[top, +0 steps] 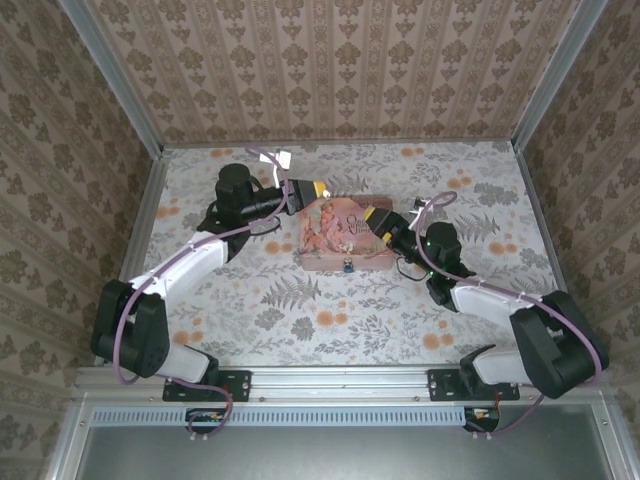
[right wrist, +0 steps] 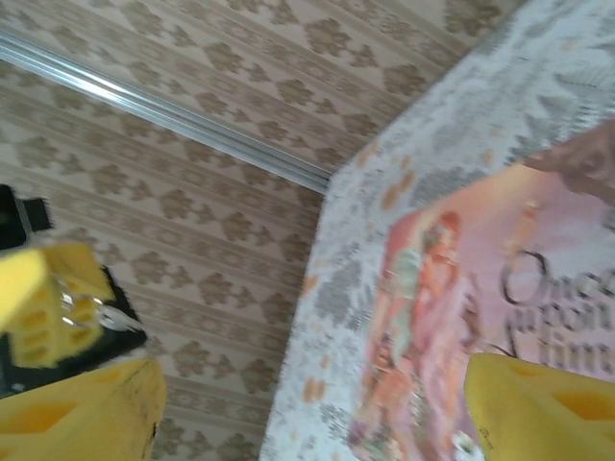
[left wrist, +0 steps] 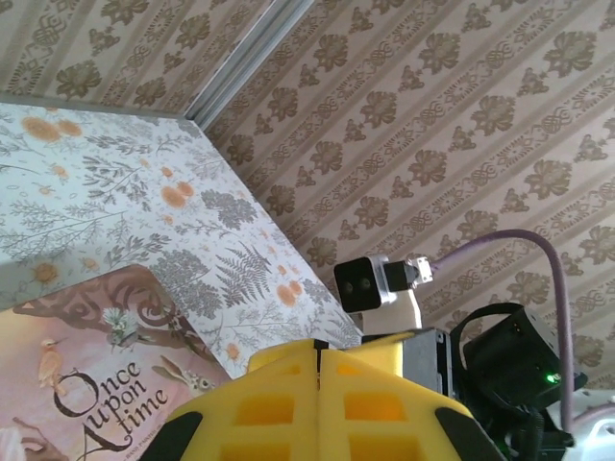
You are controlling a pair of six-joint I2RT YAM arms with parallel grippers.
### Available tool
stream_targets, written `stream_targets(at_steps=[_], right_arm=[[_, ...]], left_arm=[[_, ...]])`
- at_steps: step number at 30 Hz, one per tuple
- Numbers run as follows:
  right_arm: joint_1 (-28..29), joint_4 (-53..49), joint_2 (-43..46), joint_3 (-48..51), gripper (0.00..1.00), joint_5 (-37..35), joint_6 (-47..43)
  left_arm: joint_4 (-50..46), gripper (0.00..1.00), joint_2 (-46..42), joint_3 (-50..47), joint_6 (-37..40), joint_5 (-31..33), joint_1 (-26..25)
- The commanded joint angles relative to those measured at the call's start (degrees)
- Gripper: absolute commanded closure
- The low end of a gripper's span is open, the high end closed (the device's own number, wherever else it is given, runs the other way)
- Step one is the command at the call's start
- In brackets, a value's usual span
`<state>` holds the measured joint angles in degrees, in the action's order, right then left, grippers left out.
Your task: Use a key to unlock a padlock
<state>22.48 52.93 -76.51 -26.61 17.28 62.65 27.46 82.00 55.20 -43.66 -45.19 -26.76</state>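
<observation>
On the desk (top: 300, 320) the pink tin (top: 330, 228) is lying between the arms. The left gripper (top: 320, 189) is hovering at its far corner, jaws pressing together, whether on the key I cannot tell, while the right gripper (top: 377, 220) is hanging at its right edge, jaws wide open. The padlock (top: 346, 266) is sitting at the tin's near edge, toward the bases from both jaws, nearer the right arm.

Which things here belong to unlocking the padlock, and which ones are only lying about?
For the job:
- the padlock, at the near edge of the pink tin
- the key, a silvery sliver apparently pinched in the shut left tool
- the right tool, open at the tin's right end

Only lying about:
- the pink tin itself
- the floral table cover
</observation>
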Motion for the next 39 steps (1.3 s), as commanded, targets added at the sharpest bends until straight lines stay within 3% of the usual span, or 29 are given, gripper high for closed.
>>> stream_targets(at_steps=[1,8,15,39], right_arm=[[1.0,14.9,-2.7,-1.9,0.23,1.0,6.8],[3.1,23.0,-9.6,-5.8,0.39,-0.2,11.9],[5.8,23.1,-10.5,-9.4,0.5,-2.5,11.8],[9.1,23.4,-13.0,-11.6,0.64,-3.5,11.7]], left_arm=[[8.0,1.0,0.0,-1.3,-2.2,-2.1,-0.8],[10.7,1.0,1.2,-1.6,-2.8,-0.6,-2.4],[13.5,1.0,2.9,-1.9,-4.6,1.1,-3.3],[15.5,1.0,4.5,-2.0,-5.9,4.0,-4.7]])
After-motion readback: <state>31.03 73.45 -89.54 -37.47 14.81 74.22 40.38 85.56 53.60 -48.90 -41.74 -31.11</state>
